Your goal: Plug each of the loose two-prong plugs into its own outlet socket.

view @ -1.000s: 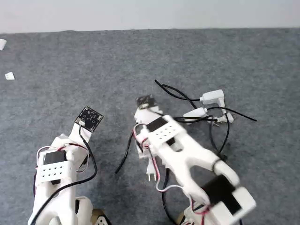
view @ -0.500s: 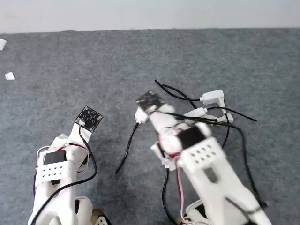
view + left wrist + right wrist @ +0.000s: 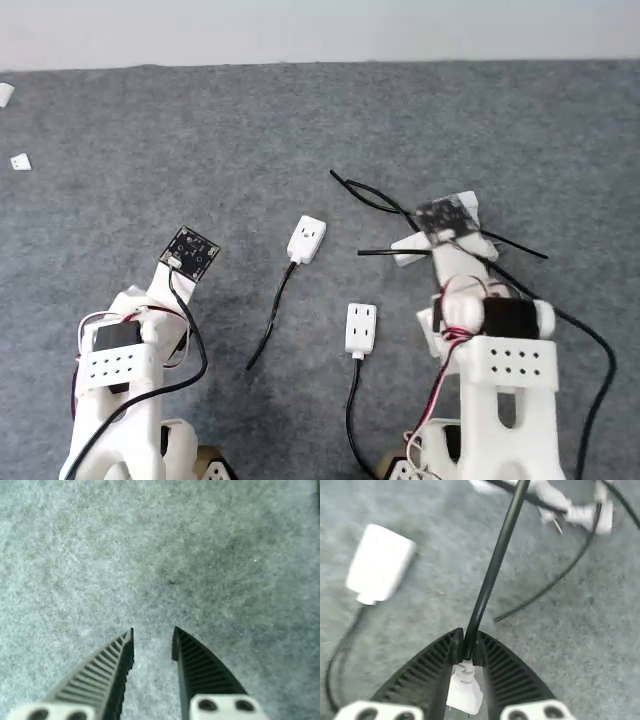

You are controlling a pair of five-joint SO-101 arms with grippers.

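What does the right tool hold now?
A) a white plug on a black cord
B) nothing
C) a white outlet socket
A: the right wrist view shows the right tool shut on the white plug, its black cord leading away.

right arm [image 3: 505, 365] | swung from centre to the right, plug [image 3: 464, 692] in its fingers [image 3: 432, 670] | outlet socket [image 3: 307, 238] and nearer socket [image 3: 361, 328] uncovered

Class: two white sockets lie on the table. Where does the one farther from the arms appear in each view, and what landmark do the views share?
High view: the socket lies mid-table between the arms, its black cord trailing back toward them.
Left wrist view: not in it.
Right wrist view: not in it, only the nearer socket, beside the right gripper holding a plug.
Shared landmark: the loose white plugs near the right gripper.
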